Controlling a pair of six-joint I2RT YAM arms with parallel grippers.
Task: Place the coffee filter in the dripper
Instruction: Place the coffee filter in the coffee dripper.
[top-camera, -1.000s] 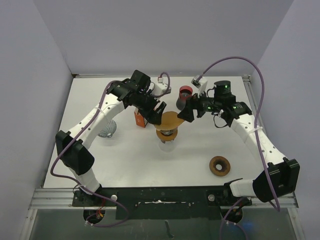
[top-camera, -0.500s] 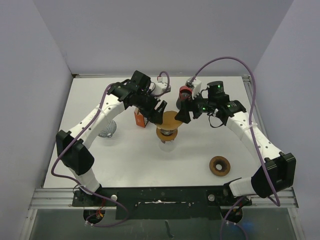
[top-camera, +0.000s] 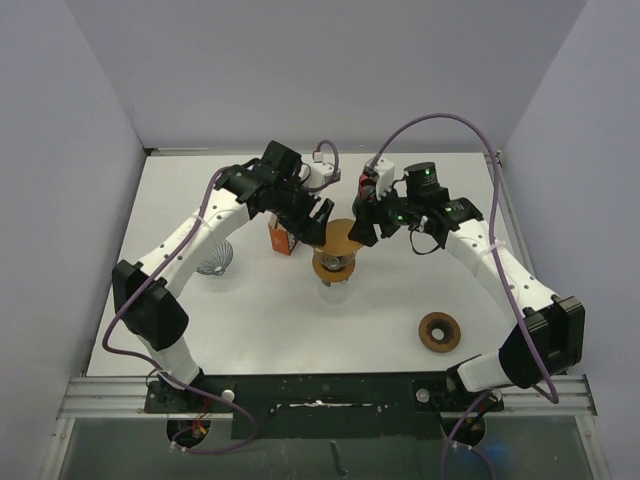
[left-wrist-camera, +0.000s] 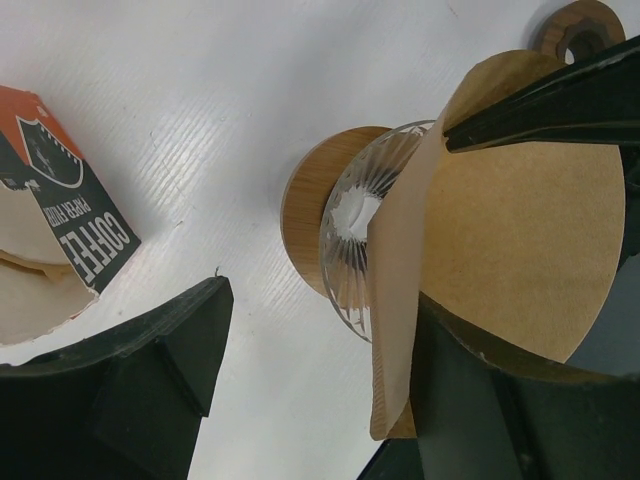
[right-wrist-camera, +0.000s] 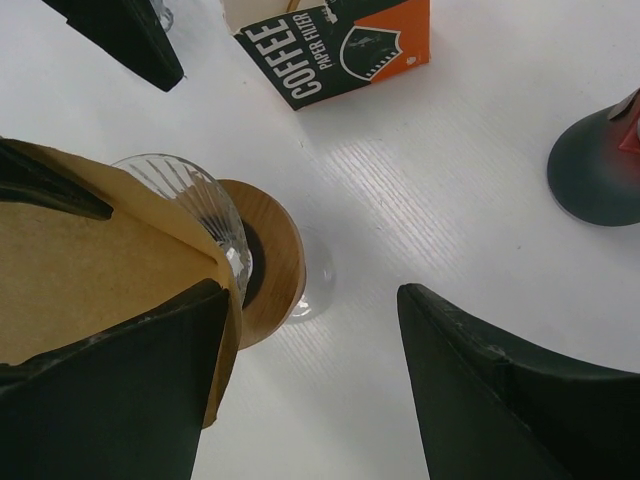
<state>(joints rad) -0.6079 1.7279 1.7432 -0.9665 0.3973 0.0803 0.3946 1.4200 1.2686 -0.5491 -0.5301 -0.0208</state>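
So the brown paper coffee filter (top-camera: 341, 240) was right over the clear ribbed glass dripper with the round wooden collar (left-wrist-camera: 345, 268), about mid-table. It was opened up like a cone, and its edge overlapped the glass rim in both wrist views. We couldn't tell if it was fully seated.

The left gripper (top-camera: 318, 224) was at the filter's 10 o'clock with its jaws spread wide, not pinching anything. One of its fingers (left-wrist-camera: 500, 400) was up against the paper and the other hung clear over the table. The right gripper (top-camera: 362, 230) was at 2 o'clock, jaws also wide apart. One finger (right-wrist-camera: 110, 390) was right along the filter's edge and the other sat off to the side over bare table. So both were touching the paper and neither had it clamped.

Going outward from the dripper in the top view:
- The orange and dark "COFFEE PAPER FILTER" box (right-wrist-camera: 340, 50) was near, at 10 o'clock.
- A dark rounded thing with red on it (right-wrist-camera: 595, 170) was at 1 o'clock.
- A small see-through ribbed thing (top-camera: 215, 258) was well off at 9 o'clock, too small for us to identify.
- A flat wooden ring (top-camera: 426, 333) lay at 4 o'clock.

All of it was on the white table (top-camera: 250, 320).
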